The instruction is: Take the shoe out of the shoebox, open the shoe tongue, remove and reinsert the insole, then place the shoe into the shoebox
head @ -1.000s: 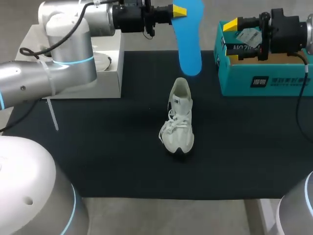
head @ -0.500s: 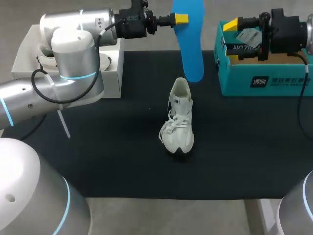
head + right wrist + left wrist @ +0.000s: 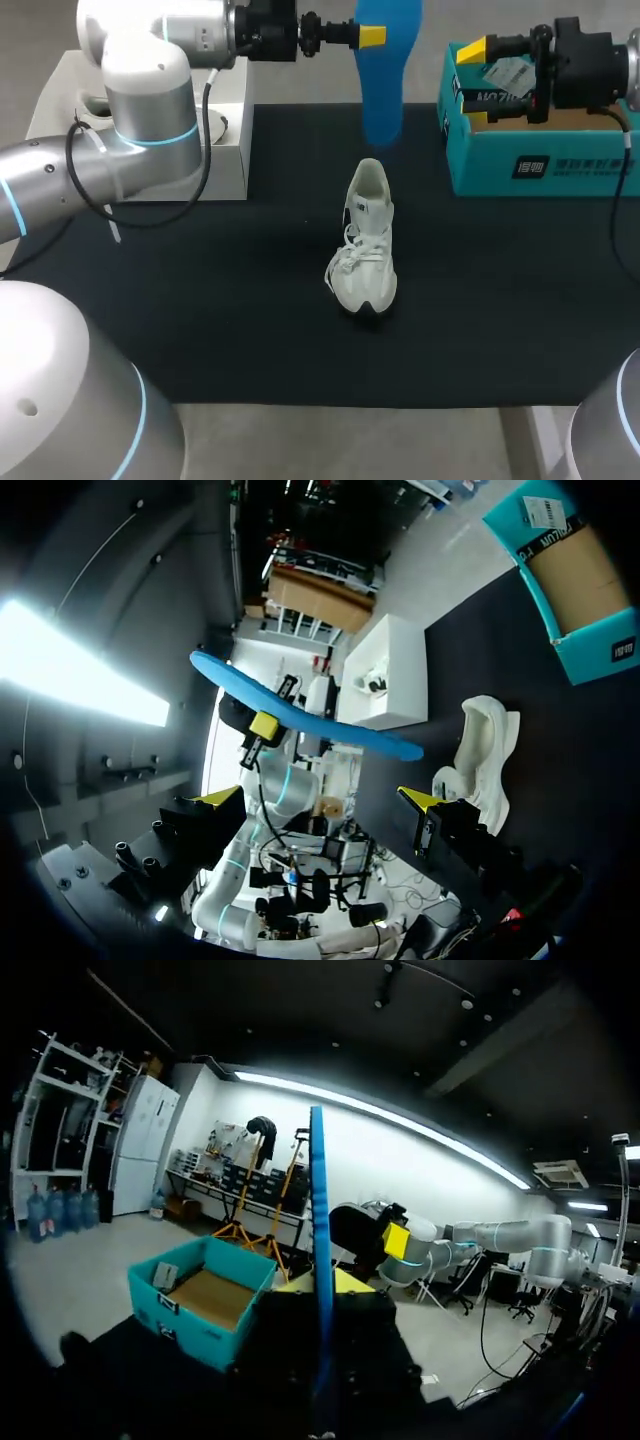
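the right gripper (image 3: 318, 798) stands with its two yellow-tipped fingers wide apart, nothing between them. ahead of it, the left gripper (image 3: 263, 726) holds a blue insole (image 3: 300, 708) in the air, the long sole stretching across the gap between the right gripper's fingers. just beyond one finger, a white shoe (image 3: 482, 742) sits on the black mat (image 3: 570, 740), laces showing. further along the mat, the teal shoebox (image 3: 577, 580) lies open, its brown floor bare. a white box (image 3: 395, 675) stands at the mat's edge.
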### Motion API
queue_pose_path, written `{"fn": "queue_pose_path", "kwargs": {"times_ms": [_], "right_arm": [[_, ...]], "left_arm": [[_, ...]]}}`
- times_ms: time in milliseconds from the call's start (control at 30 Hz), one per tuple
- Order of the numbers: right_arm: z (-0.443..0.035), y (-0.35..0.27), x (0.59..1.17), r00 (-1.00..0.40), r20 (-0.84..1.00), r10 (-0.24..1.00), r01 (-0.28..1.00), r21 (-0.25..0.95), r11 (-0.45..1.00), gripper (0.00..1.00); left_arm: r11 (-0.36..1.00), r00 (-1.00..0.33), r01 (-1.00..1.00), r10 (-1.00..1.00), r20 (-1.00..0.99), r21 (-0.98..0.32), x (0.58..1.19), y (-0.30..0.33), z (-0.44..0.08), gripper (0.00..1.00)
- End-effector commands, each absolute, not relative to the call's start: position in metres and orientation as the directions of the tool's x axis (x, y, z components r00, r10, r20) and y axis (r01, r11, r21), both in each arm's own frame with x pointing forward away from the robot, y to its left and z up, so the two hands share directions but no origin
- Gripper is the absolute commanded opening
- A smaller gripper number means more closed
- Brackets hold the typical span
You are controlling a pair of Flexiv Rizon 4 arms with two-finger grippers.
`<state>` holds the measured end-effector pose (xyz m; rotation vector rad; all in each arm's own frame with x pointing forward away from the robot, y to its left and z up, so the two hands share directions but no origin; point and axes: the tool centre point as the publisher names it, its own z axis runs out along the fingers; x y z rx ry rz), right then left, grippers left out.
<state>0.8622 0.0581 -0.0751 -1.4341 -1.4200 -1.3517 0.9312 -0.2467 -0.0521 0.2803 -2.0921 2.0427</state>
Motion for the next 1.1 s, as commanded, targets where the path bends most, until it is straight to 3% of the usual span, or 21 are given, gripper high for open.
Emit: {"fn": "queue_pose_path", "kwargs": {"times_ms": [33, 100, 167, 300, 833, 867, 1033, 1100], "right_arm": [[-0.076, 0.060, 0.863, -0.143, 0.959, 0.245, 0.970, 0.185, -0.157, 1.00], [-0.076, 0.060, 0.863, -0.143, 0.959, 0.245, 0.970, 0.185, -0.157, 1.00], [-0.076, 0.060, 0.863, -0.143, 0.959, 0.245, 0.970, 0.185, -0.157, 1.00], [-0.076, 0.060, 0.863, -0.143, 0.959, 0.245, 0.970, 0.185, -0.157, 1.00], [-0.076, 0.060, 0.863, -0.143, 0.959, 0.245, 0.970, 0.185, -0.157, 1.00], [-0.076, 0.060, 0.863, -0.143, 0.959, 0.245, 0.970, 0.185, -0.157, 1.00], [-0.076, 0.060, 0.863, -0.143, 0.959, 0.245, 0.970, 0.185, -0.157, 1.00], [-0.076, 0.060, 0.863, -0.143, 0.959, 0.245, 0.970, 0.185, -0.157, 1.00]], "left_arm": [[0.042, -0.893, 0.450, 0.037, -0.448, -0.892, 0.937, -0.250, -0.054, 0.00], [-0.005, -0.809, 0.588, -0.037, -0.587, -0.809, 0.940, -0.253, -0.054, 0.00], [-0.007, -0.621, 0.784, 0.011, -0.784, -0.621, 0.941, -0.254, -0.060, 0.00], [-0.020, -0.497, 0.868, -0.030, -0.867, -0.497, 0.945, -0.253, -0.064, 0.00], [-0.020, -0.497, 0.868, -0.030, -0.867, -0.497, 0.945, -0.253, -0.064, 0.00], [-0.030, -0.346, 0.938, -0.007, -0.938, -0.346, 0.948, -0.253, -0.069, 0.00], [-0.108, 0.125, 0.985, -0.068, -0.990, 0.131, 0.955, -0.257, -0.076, 0.00], [-0.119, 0.205, 0.969, -0.112, -0.972, 0.217, 0.957, -0.258, -0.075, 0.00]]}}
